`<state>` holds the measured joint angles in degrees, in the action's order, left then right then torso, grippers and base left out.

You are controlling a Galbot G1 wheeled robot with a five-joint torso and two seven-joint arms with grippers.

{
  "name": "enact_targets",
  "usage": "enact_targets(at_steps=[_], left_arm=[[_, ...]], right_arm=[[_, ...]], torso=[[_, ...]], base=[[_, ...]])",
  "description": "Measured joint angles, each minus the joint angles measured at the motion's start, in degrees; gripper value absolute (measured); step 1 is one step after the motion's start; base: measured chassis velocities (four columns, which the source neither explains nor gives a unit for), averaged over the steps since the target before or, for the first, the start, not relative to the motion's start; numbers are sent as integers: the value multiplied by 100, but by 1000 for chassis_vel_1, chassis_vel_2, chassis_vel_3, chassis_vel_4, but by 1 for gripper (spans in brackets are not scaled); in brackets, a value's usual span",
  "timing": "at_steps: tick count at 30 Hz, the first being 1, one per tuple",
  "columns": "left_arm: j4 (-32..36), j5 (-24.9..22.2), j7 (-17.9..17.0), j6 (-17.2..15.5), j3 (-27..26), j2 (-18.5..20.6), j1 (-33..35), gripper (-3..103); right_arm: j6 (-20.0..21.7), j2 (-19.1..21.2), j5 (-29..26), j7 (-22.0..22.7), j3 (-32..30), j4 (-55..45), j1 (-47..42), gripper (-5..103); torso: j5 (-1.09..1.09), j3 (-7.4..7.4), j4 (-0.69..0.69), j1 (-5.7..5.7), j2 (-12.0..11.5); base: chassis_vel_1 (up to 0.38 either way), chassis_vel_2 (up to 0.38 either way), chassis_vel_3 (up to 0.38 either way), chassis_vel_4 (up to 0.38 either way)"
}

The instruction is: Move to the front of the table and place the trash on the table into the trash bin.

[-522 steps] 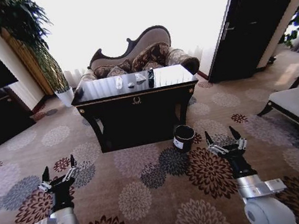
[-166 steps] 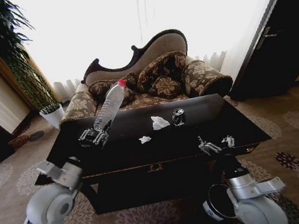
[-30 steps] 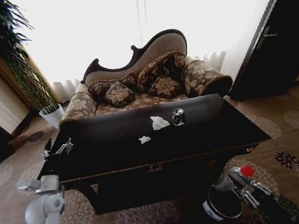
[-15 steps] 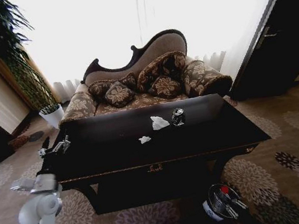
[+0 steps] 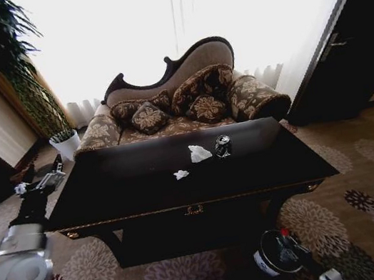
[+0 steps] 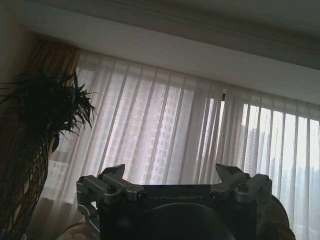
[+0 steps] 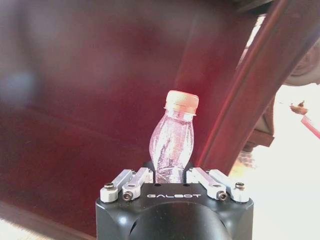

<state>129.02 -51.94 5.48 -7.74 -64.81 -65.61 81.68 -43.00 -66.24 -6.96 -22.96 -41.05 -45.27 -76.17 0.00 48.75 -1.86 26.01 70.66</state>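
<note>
Black table point(image 5: 251, 172) — patterned sofa point(image 5: 181, 105) behind.

bottle point(image 7: 173, 145) base hidden between jaws, trash bin point(image 5: 273, 264) partly cut off

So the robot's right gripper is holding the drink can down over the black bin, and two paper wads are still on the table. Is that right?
Not quite: the right gripper holds the clear plastic bottle, as the right wrist view shows. The drink can sits on the table beside the two paper wads, above the bin.
</note>
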Motion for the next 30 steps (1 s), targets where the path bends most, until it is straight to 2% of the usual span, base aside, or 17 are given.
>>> enact_targets(at_steps=[3,6,10,11,13,16,19,20,22,23,25,26,28,29,30], left_arm=[[55,-19,-1,-16,-88,12,57,100],[96,-70,-4,-24,-232,54,125,100],[106,-102,-4,-30,-285,76,133,100],[109,-110,-4,-32,-290,80,135,100],[112,-112,-4,-33,-288,80,134,100],[113,-112,-3,-33,-274,76,129,100],[112,-111,-1,-33,-253,72,117,100],[112,-112,0,-33,-250,72,116,100],[107,-111,1,-33,-243,70,113,100],[102,-109,3,-32,-232,68,111,100],[97,-105,5,-30,-211,59,109,100],[94,-98,6,-28,-198,54,107,100],[88,-90,8,-22,-170,45,97,100],[88,-89,9,-21,-165,44,94,100],[88,-88,9,-20,-161,43,93,100]], right_arm=[[97,-14,17,109,34,80,117,24],[243,-96,125,236,88,299,206,24],[255,-124,234,340,87,524,303,24],[257,-161,284,487,93,631,342,24],[323,-247,188,662,162,613,326,24],[377,-324,90,741,213,572,297,24],[394,-372,119,767,224,552,273,24],[394,-376,130,767,224,550,264,21],[396,-385,153,760,223,541,228,24],[399,-389,162,745,219,538,205,28],[399,-390,175,719,206,531,184,28],[399,-391,182,704,197,524,172,40],[388,-399,250,668,141,496,136,50],[378,-399,278,664,121,485,128,50],[369,-400,300,661,108,477,121,56]], torso=[[-5,0,2,0,0],[1,0,0,0,0],[-2,0,0,0,0],[-2,0,0,0,0],[-3,0,0,0,0],[1,0,-1,0,0],[-4,0,1,0,0],[-4,0,1,0,0],[-2,0,0,0,0],[-1,0,0,0,0],[-2,0,-1,0,0],[-2,0,-1,0,0],[-2,0,0,0,0],[-2,0,0,0,0],[-3,0,0,0,0]], base=[[0,0,0,0],[0,0,0,0],[0,0,0,0],[0,0,0,0],[0,0,0,0],[0,0,0,0],[0,0,0,0],[0,0,0,0],[0,0,0,0],[0,0,0,0],[0,0,0,0],[0,0,0,0],[0,0,0,0],[0,0,0,0],[0,0,0,0]])
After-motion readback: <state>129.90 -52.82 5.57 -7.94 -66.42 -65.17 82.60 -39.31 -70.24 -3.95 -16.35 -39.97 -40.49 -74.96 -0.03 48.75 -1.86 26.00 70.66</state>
